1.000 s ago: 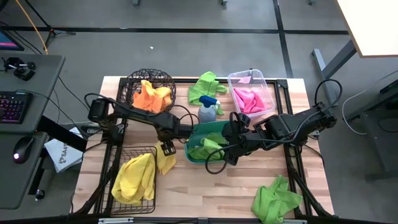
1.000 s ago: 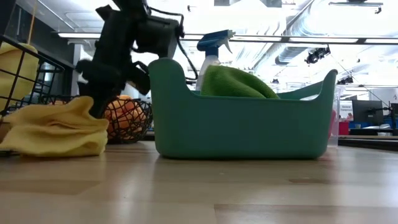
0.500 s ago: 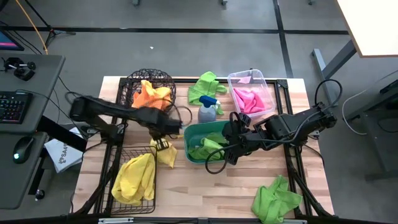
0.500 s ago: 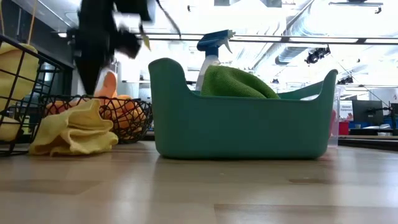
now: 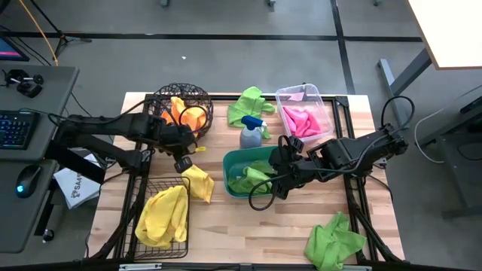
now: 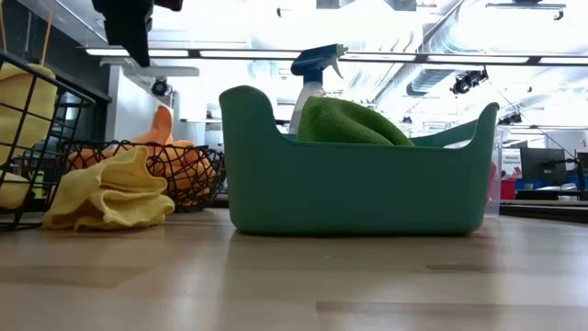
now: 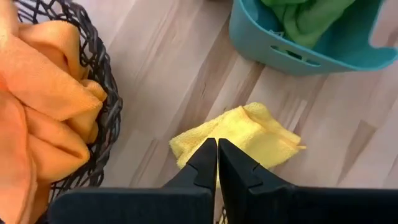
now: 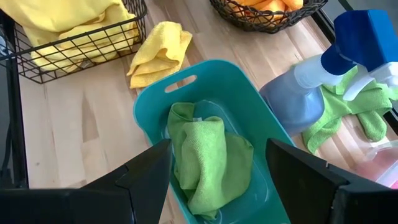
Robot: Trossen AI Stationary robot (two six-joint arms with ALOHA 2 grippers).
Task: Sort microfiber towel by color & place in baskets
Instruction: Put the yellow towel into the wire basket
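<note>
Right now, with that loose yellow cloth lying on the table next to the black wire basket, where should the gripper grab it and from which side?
Probably straight from above, onto the raised bunched folds of the loose yellow cloth, not its flat edges. It lies crumpled on the bare wood, between the rectangular black wire basket and the teal tub, so a sideways approach looks cramped. The left gripper, shut, is close above it and would need to open first.

Two matte black jointed arms, black cables looped alongside; left end effector point(image 7: 217, 163) fingers slim, tapered.
</note>
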